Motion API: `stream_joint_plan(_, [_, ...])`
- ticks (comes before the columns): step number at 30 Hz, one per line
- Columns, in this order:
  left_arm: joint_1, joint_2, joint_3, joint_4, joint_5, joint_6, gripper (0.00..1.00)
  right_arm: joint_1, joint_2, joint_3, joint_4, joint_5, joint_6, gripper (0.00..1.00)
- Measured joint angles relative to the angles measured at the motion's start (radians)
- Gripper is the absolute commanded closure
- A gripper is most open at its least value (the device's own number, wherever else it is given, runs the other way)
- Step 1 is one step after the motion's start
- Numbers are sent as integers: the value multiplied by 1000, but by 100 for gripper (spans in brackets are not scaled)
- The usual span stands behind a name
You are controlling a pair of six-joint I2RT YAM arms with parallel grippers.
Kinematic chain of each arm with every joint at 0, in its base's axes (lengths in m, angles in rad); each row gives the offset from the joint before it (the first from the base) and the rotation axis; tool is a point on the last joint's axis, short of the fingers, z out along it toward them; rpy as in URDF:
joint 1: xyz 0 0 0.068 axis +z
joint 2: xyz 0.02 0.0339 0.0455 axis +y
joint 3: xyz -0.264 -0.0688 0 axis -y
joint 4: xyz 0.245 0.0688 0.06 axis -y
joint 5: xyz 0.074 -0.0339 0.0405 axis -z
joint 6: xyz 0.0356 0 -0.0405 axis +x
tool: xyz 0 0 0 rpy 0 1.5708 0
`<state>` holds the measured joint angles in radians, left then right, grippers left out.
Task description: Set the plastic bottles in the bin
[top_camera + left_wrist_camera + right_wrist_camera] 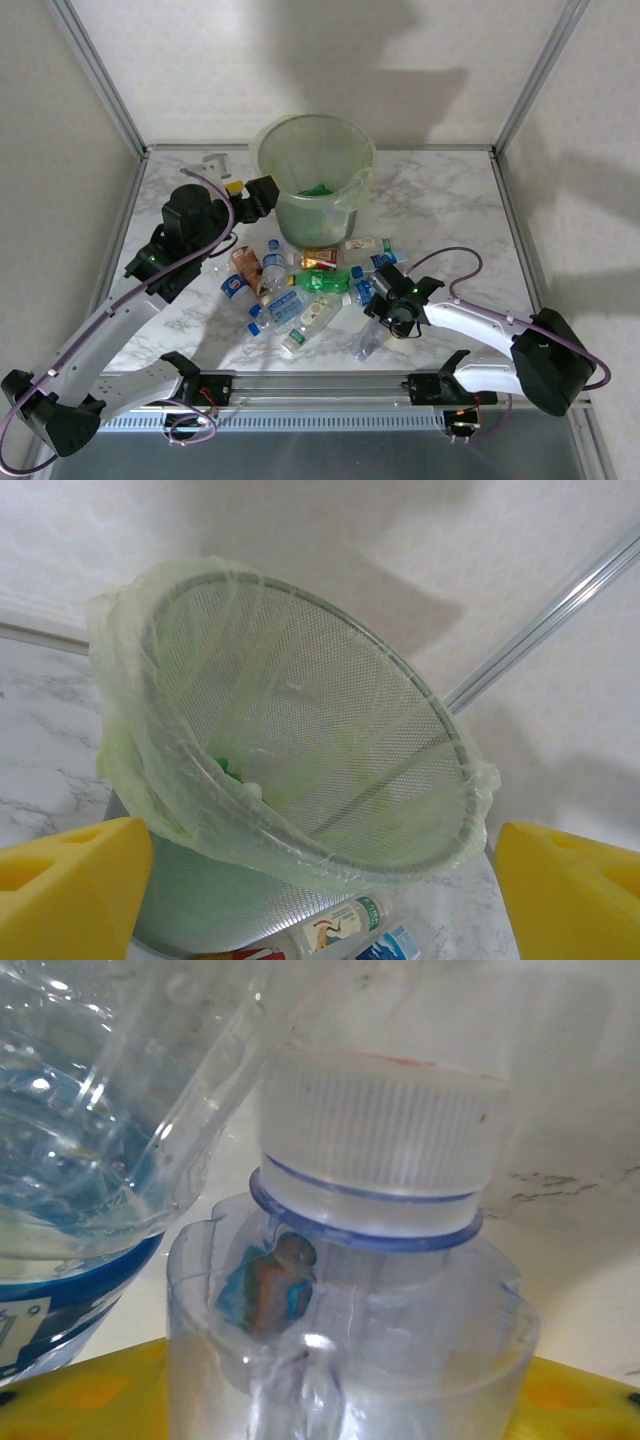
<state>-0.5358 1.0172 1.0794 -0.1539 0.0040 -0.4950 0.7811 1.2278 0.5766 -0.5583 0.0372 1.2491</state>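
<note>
Your left fingers (70,890) stand wide apart with nothing between the 2 yellow pads. They point at the bin (300,855) from its left side, close to its wall. A thin liner bag (120,640) is folded over the rim, and something green (320,188) lies at the bottom inside. In the top view the left arm (150,280) reaches from the near left corner up to the bin, which stands upright at the far middle of the marble-patterned bench (450,200).

Your right fingers (80,1395) are low at the near right edge of the pile. A clear bottle with a ribbed white cap (380,1150) sits between their yellow pads. From the wrist view you cannot tell whether the pads press on it or stand just off it. A second clear bottle with a blue label (90,1110) lies against it or just beside it, at the upper left.

The other plastic bottles lie loose on the bench between the 2 arms, on the near side of the bin:
- a green bottle (322,281) in the middle
- a brown-labelled bottle (245,265) to its left
- a red-labelled bottle (320,258) just beyond the green bottle
- a white-labelled bottle (368,245) to the right
- a blue-labelled bottle (285,308) nearer you

A small white part (216,160) lies at the far left, apart from the pile.
</note>
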Motion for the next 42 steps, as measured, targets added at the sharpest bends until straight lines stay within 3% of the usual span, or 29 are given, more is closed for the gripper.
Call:
stream_joint_plan(12, [0,0,-16,0,0,-18,12,0,-127,19,-109,84,0,42])
stream_joint_plan(27, [0,0,-16,0,-3,-34,12,-30,-245,293,-190,268,-89,41])
stream_joint_plan(42, [0,0,-22,0,-3,-60,13,-72,-113,678,48,325,-346,40])
